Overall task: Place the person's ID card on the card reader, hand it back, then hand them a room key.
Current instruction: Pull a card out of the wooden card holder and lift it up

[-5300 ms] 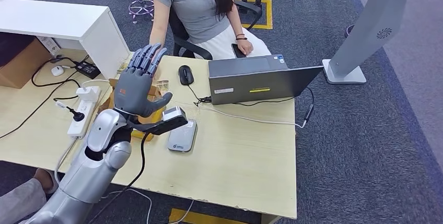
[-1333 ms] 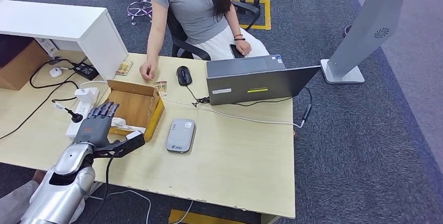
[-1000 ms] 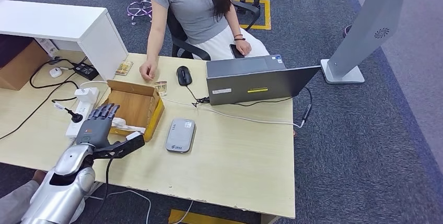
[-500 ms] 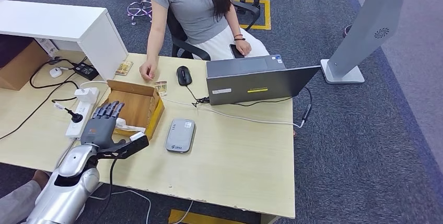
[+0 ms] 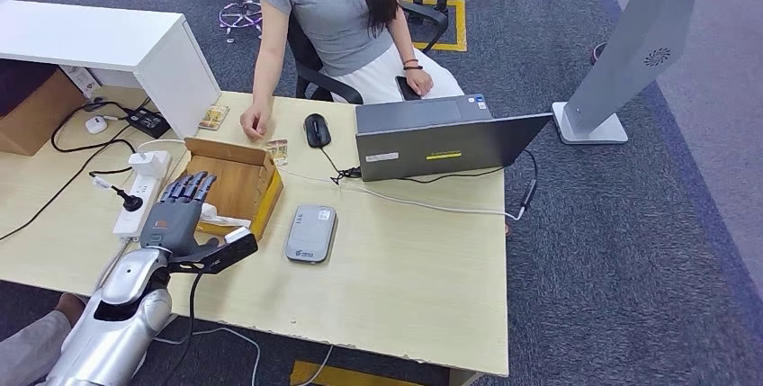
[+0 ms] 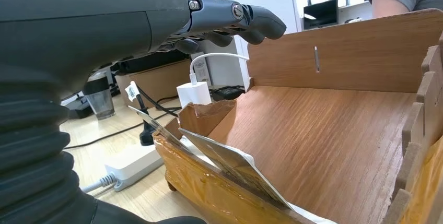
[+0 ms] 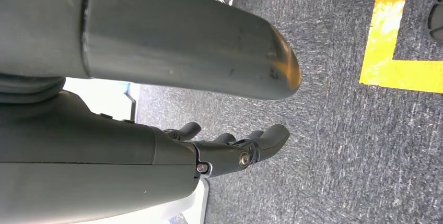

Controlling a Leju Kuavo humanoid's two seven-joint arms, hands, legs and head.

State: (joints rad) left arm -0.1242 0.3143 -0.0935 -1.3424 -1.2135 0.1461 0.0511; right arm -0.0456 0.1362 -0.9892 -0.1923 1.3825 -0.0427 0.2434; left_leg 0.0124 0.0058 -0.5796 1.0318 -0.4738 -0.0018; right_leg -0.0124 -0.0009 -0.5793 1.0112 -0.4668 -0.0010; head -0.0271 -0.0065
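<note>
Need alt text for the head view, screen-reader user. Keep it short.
The robot's left hand, fingers spread and holding nothing, hovers at the near edge of an open wooden box on a pale desk. A grey card reader lies right of the box, and a seated person rests a hand near a mouse and laptop.

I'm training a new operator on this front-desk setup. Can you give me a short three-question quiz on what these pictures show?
1. True or false: the left hand is holding a card.
2. What lies on the table between the wooden box and the laptop? A) card reader B) mouse C) power strip
3. Fill in: the person's hand rests on the ____.

Key: 1 false, its fingers are spread over the box's near edge with nothing in them. 2 A, the card reader. 3 table.
</note>
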